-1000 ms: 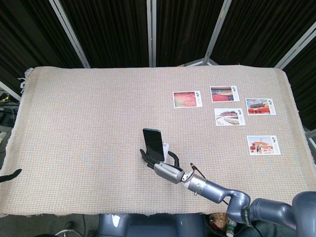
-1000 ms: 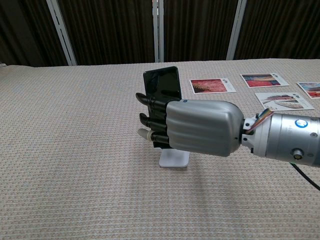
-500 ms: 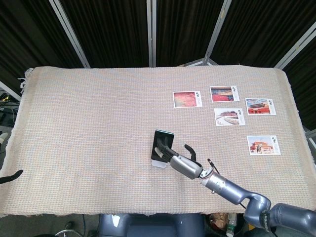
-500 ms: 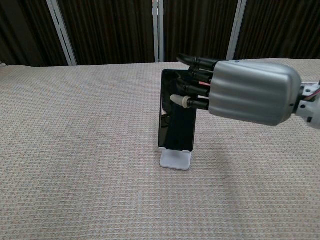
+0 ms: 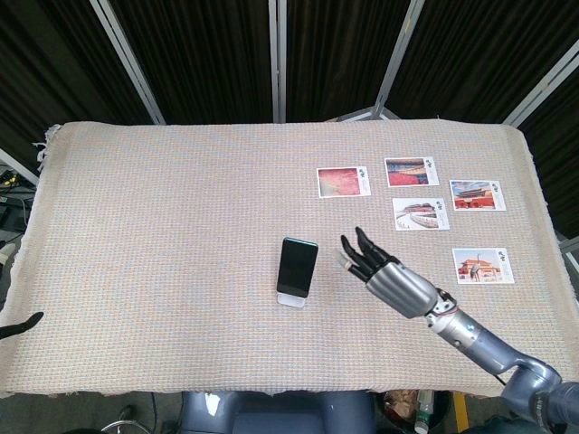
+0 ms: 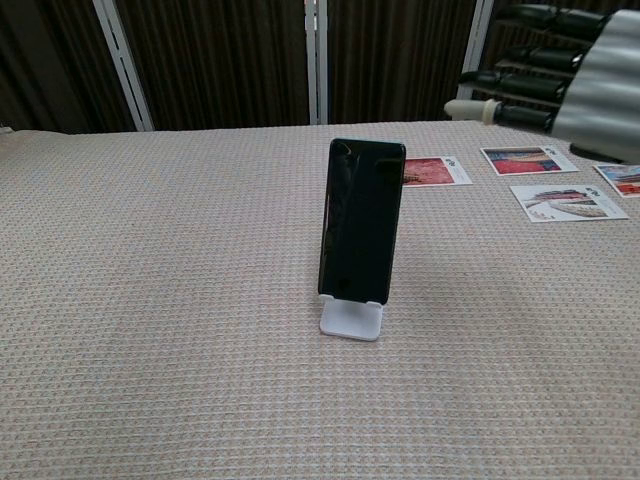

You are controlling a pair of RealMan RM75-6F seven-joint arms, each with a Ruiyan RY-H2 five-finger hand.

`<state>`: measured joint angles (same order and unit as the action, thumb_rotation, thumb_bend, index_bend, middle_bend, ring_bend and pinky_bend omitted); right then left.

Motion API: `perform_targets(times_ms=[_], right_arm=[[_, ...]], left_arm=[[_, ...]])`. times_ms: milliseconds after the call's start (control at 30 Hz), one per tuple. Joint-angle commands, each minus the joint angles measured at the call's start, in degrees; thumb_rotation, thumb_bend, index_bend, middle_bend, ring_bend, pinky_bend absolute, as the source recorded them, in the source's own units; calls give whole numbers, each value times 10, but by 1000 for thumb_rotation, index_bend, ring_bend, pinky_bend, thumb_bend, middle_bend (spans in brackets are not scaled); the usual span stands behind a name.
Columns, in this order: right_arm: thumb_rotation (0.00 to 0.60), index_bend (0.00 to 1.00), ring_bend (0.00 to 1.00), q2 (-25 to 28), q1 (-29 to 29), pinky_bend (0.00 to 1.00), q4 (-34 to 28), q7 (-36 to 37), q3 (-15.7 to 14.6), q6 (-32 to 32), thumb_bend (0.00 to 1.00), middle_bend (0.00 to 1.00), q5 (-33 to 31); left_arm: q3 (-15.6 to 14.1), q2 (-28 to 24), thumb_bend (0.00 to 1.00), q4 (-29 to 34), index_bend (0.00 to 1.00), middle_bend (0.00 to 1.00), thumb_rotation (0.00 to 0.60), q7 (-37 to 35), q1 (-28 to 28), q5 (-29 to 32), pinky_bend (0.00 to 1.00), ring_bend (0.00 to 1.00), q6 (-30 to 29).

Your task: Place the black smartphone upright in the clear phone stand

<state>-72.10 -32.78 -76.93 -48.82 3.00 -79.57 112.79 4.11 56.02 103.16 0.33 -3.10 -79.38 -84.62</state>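
The black smartphone stands upright in the clear phone stand near the middle of the table, leaning slightly back. My right hand hovers to the right of the phone, raised off the cloth, fingers spread and holding nothing. A clear gap separates it from the phone. Only a dark tip of my left hand shows at the left edge of the head view; its fingers cannot be made out.
Several picture postcards lie at the right: a red one, others and one nearest my right arm. A woven beige cloth covers the table.
My right hand has let go of the phone and drawn away to the right and upward. The phone now stands alone in the stand.
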Motion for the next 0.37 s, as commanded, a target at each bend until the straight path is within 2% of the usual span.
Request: perform_targets(times_ms=[33, 167, 267, 367], right_arm=[[600, 0, 25, 8, 68, 3, 58, 117, -3, -78, 30, 7, -69], [600, 0, 0, 12, 128, 0, 9, 234, -6, -97, 0, 0, -155], [600, 0, 0, 24, 160, 0, -31, 303, -16, -110, 0, 0, -183], [600, 0, 0, 34, 182, 0, -55, 334, -26, -111, 0, 0, -202]], left_arm=[[0, 8, 0, -5, 0, 0, 600, 2, 0, -14, 0, 0, -11], [-1, 17, 0, -9, 0, 0, 600, -3, 4, -37, 0, 0, -29], [-5, 18, 0, -8, 0, 0, 600, -6, 6, -49, 0, 0, -35], [-9, 19, 0, -8, 0, 0, 600, -5, 7, -59, 0, 0, -38]])
